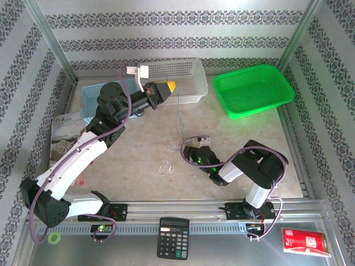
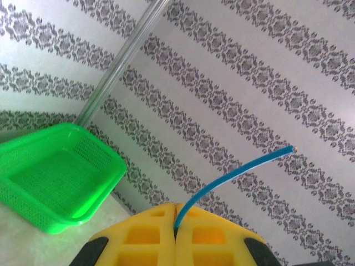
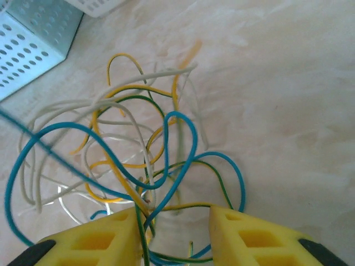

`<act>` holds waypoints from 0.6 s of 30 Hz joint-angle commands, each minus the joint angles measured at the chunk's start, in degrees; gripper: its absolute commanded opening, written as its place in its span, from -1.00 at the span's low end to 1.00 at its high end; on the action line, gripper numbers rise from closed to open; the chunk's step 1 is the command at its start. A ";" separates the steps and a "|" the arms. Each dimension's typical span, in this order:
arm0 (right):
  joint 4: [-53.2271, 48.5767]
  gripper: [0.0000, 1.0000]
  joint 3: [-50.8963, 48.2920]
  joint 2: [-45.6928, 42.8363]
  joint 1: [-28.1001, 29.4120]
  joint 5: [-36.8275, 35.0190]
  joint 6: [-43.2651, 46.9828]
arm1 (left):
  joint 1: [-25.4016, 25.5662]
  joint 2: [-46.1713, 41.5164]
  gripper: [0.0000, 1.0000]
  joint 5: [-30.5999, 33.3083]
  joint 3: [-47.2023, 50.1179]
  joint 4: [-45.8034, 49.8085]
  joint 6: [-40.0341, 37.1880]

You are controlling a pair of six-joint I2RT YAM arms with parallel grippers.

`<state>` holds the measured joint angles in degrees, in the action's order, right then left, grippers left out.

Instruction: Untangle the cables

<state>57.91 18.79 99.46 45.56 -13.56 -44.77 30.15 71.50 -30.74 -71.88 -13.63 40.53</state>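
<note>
cables (image 3: 145, 166) cropped below, far tips blurred (seemingly)

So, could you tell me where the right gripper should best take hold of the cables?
Probably at the knot where blue, yellow and green strands cross, coming in low at a slant. The right gripper straddles that spot with jaws apart, while the loops beyond it lie loose on the table. The left gripper pinches the blue cable.

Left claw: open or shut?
Shut on a blue cable: the left claw has its yellow fingers meeting, with the strand pinched between them.
</note>
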 commanded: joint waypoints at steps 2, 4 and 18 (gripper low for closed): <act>3.12 -0.12 -1.65 2.05 0.67 -0.81 -2.59 | -1.54 -0.82 -1.00 0.61 -3.36 2.97 -2.30; 3.44 0.04 -1.87 2.19 0.77 -0.46 -2.85 | -1.99 -1.02 -1.00 0.94 -4.98 4.98 -3.71; 1.74 0.25 -2.61 -4.59 0.93 3.42 -2.87 | -10.83 -0.52 -1.00 3.12 -11.89 15.00 -10.23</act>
<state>61.60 16.99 97.91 46.02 -11.53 -46.81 21.78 71.37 -29.19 -81.95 -2.48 33.23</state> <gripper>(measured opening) 0.619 0.043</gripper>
